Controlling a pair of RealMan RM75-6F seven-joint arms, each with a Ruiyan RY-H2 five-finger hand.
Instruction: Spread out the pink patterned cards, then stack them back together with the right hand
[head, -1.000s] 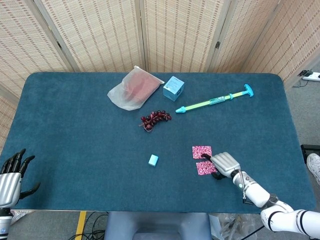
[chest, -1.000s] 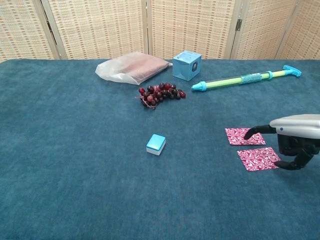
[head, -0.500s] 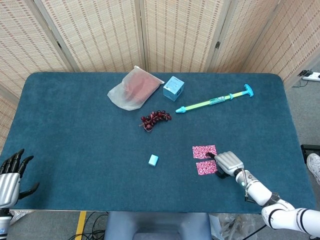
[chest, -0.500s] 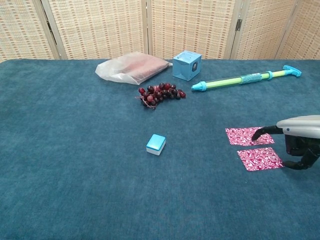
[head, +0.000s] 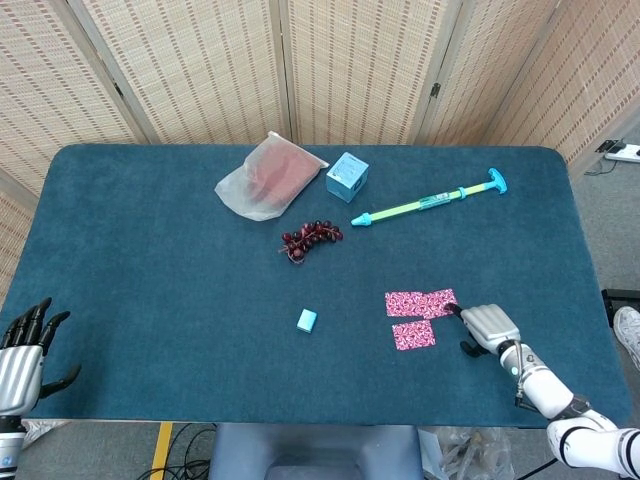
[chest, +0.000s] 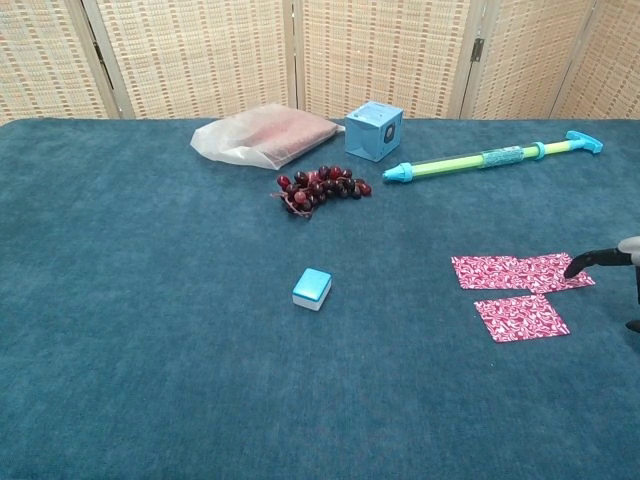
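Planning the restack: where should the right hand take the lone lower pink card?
Probably its right edge, coming from the right. The lower card lies flat on the table, so there is no raised part to grip; that edge faces the right hand, likely needing a slide or edge lift.

Your right hand (head: 487, 326) now sits further right of the lower pink card (head: 414, 335) than a second ago, well clear of it instead of over its right edge. One dark fingertip (chest: 574, 268) drags a third pink card (head: 439, 301) out rightward from the upper card (head: 404, 303), so the upper pair now reads as a wider strip (the two still overlap at the middle). In the chest view your hand has slid almost out of frame, only a finger, the thumb tip and a bit of the silver hand showing, the fingertip on the strip's right end.
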